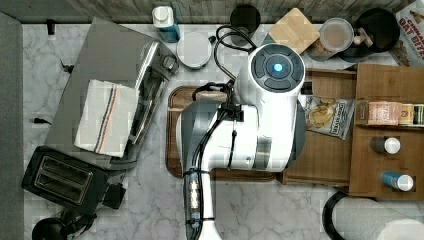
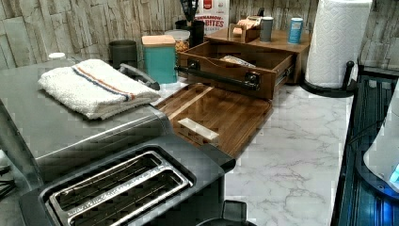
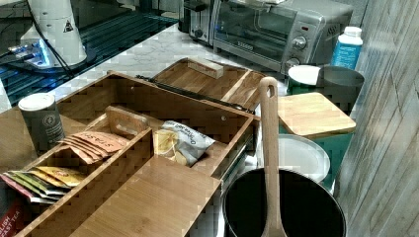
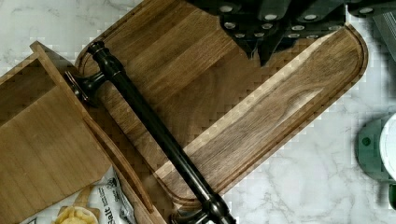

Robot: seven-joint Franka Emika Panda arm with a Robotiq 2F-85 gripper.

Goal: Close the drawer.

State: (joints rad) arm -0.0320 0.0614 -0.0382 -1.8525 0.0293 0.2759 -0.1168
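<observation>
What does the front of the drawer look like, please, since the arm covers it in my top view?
Observer: The drawer stands pulled out. A dark bar handle runs across its front and overhangs one end of the serving tray.
Operator: Is anything lying on the tray beneath the arm?
Observer: Yes, a small pale wooden block lies on the tray, apart from the handle.
Operator: Does anything in the drawer stick up above its walls?
Observer: Seemingly not. In the right view the snack bag lies low inside, below the top of the front wall.
</observation>
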